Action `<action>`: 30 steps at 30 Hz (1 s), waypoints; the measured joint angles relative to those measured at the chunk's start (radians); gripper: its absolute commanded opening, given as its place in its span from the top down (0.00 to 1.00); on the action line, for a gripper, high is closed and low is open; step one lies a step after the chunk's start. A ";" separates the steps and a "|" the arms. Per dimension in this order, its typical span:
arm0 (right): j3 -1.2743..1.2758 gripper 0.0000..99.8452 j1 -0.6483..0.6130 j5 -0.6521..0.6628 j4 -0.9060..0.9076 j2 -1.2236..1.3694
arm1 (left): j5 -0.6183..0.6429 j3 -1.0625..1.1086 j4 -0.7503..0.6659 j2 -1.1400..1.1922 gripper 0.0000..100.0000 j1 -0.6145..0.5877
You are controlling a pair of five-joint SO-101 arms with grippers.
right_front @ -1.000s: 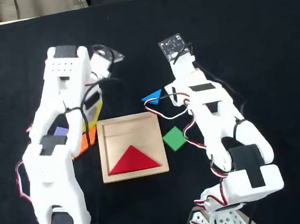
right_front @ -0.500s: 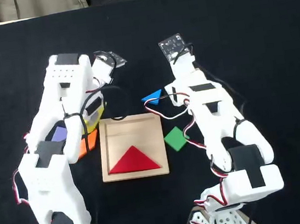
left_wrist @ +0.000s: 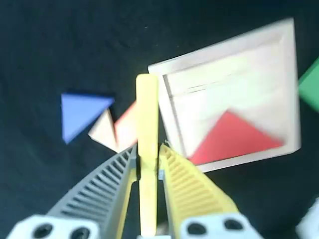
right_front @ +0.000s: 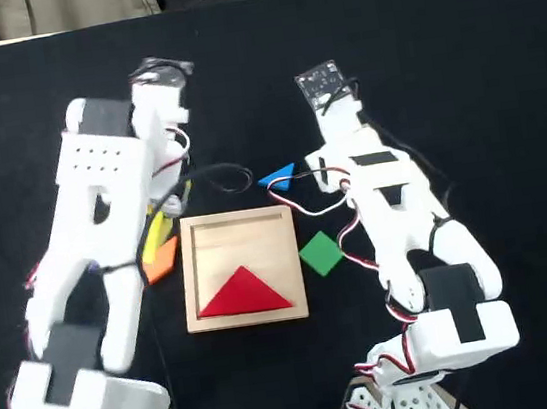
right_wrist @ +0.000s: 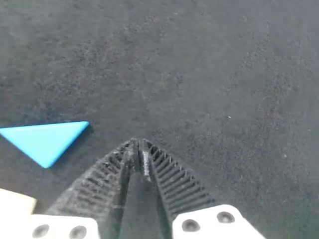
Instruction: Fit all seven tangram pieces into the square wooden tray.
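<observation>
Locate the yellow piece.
The yellow piece is clamped edge-on in the left hand; in the high view it is beside the wooden tray's left edge, by the orange piece.

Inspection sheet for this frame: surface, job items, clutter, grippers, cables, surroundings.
Surface: black cloth.
Job's things: wooden tray holds red triangle; green square right of it; light-blue triangle past its far right corner; orange piece and violet triangle on its left.
Clutter: nothing seen.
Grippers: left gripper shut on yellow piece, left of the tray; right gripper shut, empty.
Cables: arm wires; black cable loop near tray's far edge.
Surroundings: beige fabric beyond the table's far edge.
</observation>
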 measured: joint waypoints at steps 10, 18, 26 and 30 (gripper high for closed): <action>-0.032 0.99 0.097 -0.057 0.000 0.000 | 0.338 0.358 -0.315 -0.219 0.97 0.164; -0.035 0.99 0.103 -0.060 0.000 0.000 | 0.356 0.555 -0.453 -0.209 0.97 0.173; -0.035 0.99 0.103 -0.060 0.000 0.000 | 0.354 0.557 -0.457 -0.209 0.97 0.241; -0.035 0.99 0.103 -0.060 0.000 0.000 | 0.354 0.566 -0.488 -0.203 0.97 0.273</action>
